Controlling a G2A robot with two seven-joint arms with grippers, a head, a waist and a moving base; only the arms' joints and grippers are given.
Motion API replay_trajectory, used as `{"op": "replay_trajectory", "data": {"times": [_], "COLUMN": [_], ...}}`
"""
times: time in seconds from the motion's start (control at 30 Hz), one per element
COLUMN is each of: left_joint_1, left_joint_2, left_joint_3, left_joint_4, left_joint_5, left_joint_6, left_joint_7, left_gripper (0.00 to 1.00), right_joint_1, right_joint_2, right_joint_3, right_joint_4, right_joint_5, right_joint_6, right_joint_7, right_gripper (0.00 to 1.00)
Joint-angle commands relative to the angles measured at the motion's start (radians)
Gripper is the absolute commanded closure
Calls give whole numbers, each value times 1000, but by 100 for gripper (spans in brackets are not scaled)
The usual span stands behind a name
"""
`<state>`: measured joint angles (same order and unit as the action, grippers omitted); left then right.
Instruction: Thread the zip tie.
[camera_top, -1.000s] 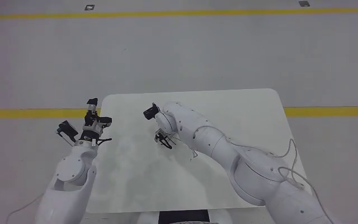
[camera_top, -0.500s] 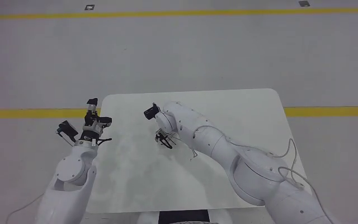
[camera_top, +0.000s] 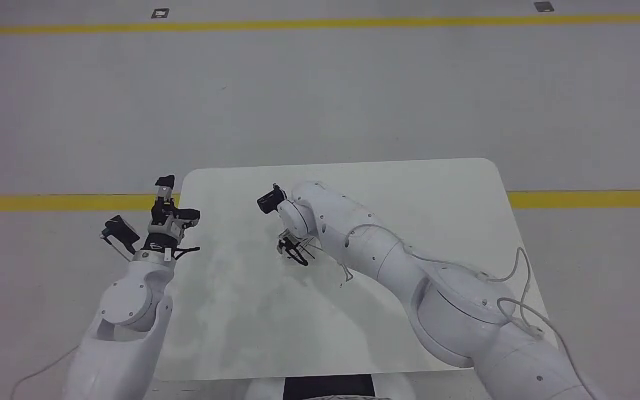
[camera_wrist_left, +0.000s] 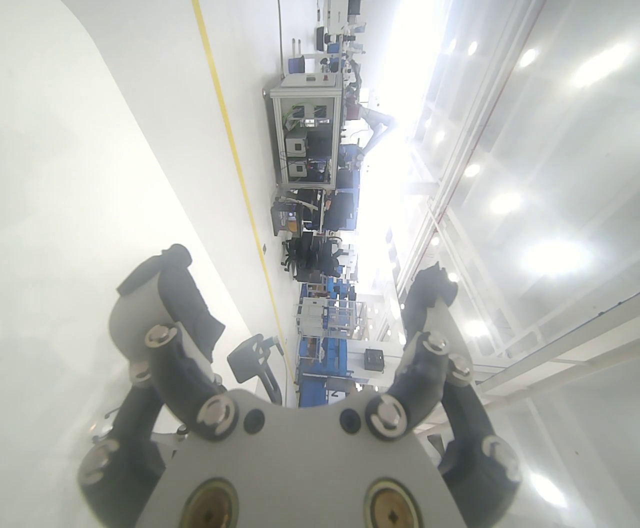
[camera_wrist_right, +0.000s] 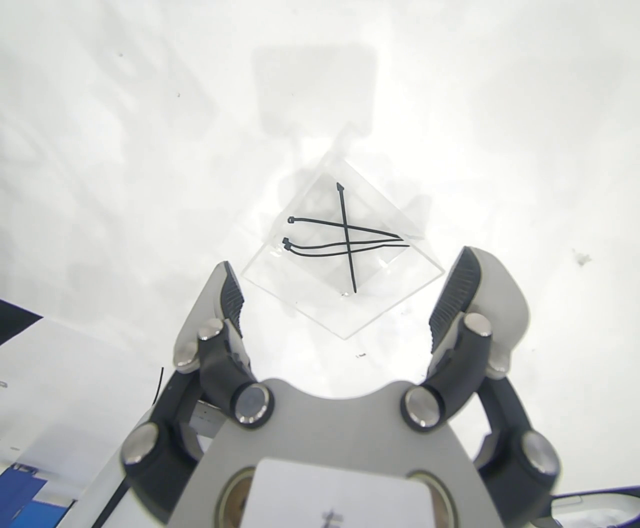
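Several black zip ties (camera_wrist_right: 345, 239) lie crossed in a shallow clear square tray (camera_wrist_right: 320, 305) on the white table. My right gripper (camera_wrist_right: 344, 274) hangs open just above the tray, one finger on each side of its near corner, touching nothing. From above, the right gripper (camera_top: 292, 248) sits left of the table's middle and covers the tray. My left gripper (camera_wrist_left: 300, 270) is open and holds nothing. It points out past the table's edge toward the room. In the top view the left gripper (camera_top: 170, 205) is at the table's left edge.
The white table (camera_top: 440, 200) has rounded corners, and its surface is bare to the right of the right arm. A yellow floor line (camera_top: 60, 203) runs behind the table. A thin light grey cable (camera_top: 346, 272) hangs off the right arm.
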<state>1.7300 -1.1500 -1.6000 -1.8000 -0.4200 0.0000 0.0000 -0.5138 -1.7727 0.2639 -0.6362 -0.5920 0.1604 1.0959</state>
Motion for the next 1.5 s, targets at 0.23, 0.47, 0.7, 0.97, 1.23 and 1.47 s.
{"op": "replay_trajectory", "data": {"times": [0.23, 0.47, 0.7, 0.97, 1.23, 1.47], "left_joint_1": [0, 0, 0, 0, 0, 0], "left_joint_2": [0, 0, 0, 0, 0, 0], "left_joint_3": [0, 0, 0, 0, 0, 0], "left_joint_4": [0, 0, 0, 0, 0, 0], "left_joint_5": [0, 0, 0, 0, 0, 0], "left_joint_6": [0, 0, 0, 0, 0, 0], "left_joint_7": [0, 0, 0, 0, 0, 0], "left_gripper": [0, 0, 0, 0, 0, 0], "right_joint_1": [-9, -14, -20, -42, -71, -84], "right_joint_2": [9, 28, 49, 70, 69, 36], "right_joint_3": [7, 17, 42, 64, 80, 74], "right_joint_4": [-39, -113, -172, -216, -201, -126], "right_joint_5": [-39, -120, -187, -237, -258, -267], "right_joint_6": [-21, -10, 23, -21, -48, -62], "right_joint_7": [-31, -1, 42, 105, 108, 64], "right_gripper": [0, 0, 56, 75, 71, 75]}}
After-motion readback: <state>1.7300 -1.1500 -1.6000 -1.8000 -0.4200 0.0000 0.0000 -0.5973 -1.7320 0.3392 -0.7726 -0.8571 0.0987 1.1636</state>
